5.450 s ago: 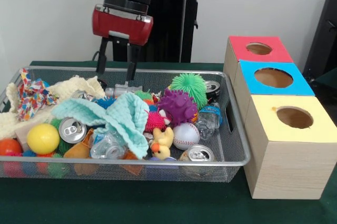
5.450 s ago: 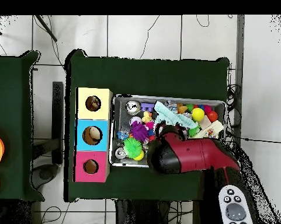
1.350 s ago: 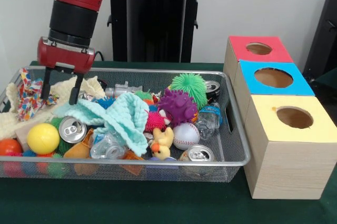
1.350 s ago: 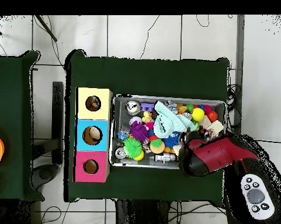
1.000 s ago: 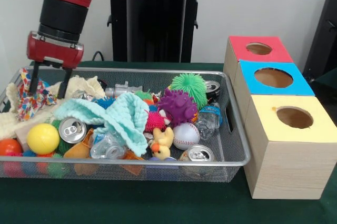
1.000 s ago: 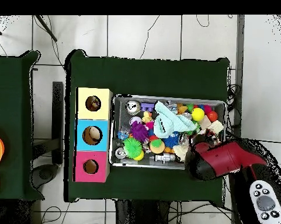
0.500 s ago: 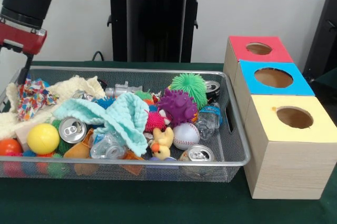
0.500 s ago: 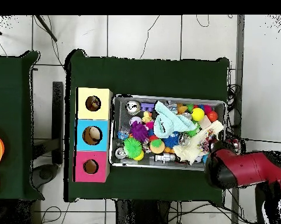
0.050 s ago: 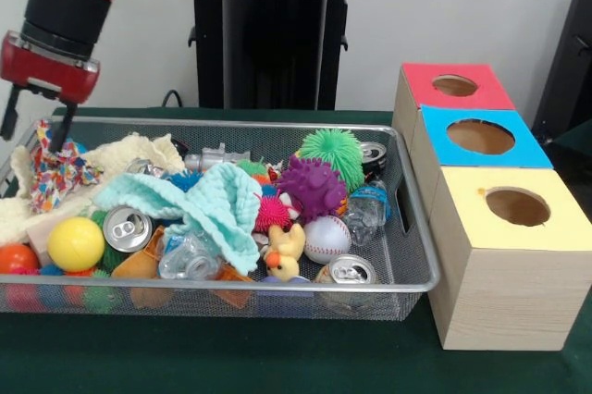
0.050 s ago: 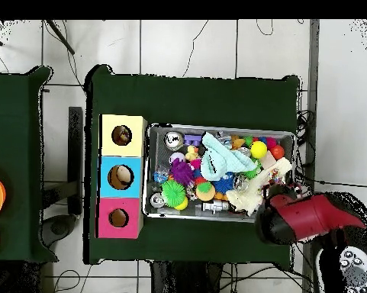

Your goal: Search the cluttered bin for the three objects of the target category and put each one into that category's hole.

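My gripper [image 9: 35, 124] hangs open and empty over the bin's far left corner, its fingertips just above a multicoloured patterned cloth [image 9: 55, 170]. The wire mesh bin [image 9: 418, 244] holds a cream cloth [image 9: 139, 149], a mint cloth [image 9: 217, 204], drink cans [image 9: 125, 227] [image 9: 350, 271], a baseball [image 9: 326, 239], a yellow ball [image 9: 76, 243], a purple spiky ball [image 9: 313, 186] and a clear bottle [image 9: 368, 209]. In the overhead view the red arm [image 10: 301, 217] covers the gripper beside the bin's [image 10: 217, 127] corner.
Three wooden boxes stand in a row right of the bin, each with a round hole on top: red [image 9: 421, 80], blue [image 9: 439, 130], yellow [image 9: 462, 200]. A green spiky ball [image 9: 331, 149] and a yellow duck [image 9: 285, 253] also lie in the bin.
The open, empty gripper travelled from the bin's back middle to its far left corner and came down; in the last half second it shifted slightly back to the right.
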